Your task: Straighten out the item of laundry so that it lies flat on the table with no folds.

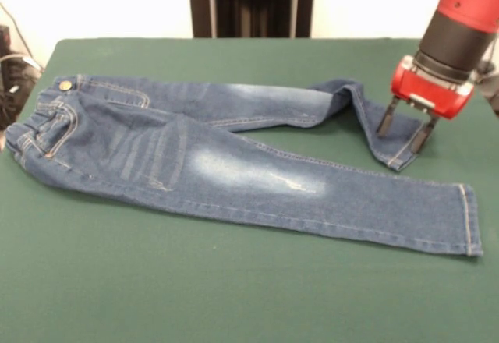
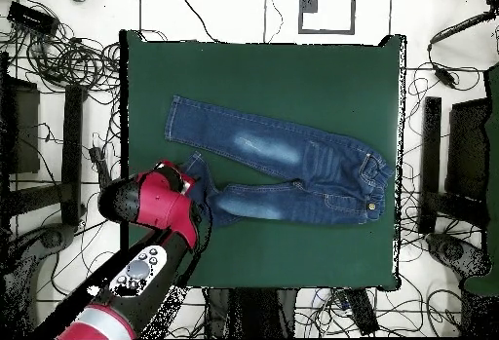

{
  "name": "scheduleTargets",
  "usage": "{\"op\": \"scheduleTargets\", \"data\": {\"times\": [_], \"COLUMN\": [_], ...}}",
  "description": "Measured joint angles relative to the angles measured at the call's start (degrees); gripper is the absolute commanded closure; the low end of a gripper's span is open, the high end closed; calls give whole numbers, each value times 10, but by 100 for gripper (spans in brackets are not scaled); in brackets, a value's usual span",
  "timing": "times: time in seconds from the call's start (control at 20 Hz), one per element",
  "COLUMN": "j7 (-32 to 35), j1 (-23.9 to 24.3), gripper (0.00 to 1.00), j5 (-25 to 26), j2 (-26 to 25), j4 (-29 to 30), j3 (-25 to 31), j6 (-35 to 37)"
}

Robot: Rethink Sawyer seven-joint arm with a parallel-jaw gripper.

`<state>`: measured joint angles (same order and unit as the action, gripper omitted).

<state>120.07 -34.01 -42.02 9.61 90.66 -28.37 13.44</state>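
**Folded cuff under the fingers**

Gripper (image 1: 405, 130) hangs with its two fingers spread, tips straddling the doubled-back end of the far trouser leg, at or just above the denim; contact cannot be confirmed. It seems placed there because that fold is the one thing keeping the jeans (image 1: 234, 167) from lying flat, and a pinch at the cuff would let the leg be drawn out straight. The jeans lie across the middle of the table (image 1: 234, 296), long axis running left to right in the front view, waistband at the left, cuffs at the right. The near leg is fully extended; the far leg bends back on itself near the right end
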Motion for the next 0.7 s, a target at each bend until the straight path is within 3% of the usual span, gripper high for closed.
{"op": "scheduleTargets", "data": {"times": [0.45,0.7], "j7": [0,0], "j1": [17,79], "gripper": [0,0], "j5": [9,64], "j2": [7,42], "j4": [-1,8], "j3": [14,75], "j6": [-9,-22]}}
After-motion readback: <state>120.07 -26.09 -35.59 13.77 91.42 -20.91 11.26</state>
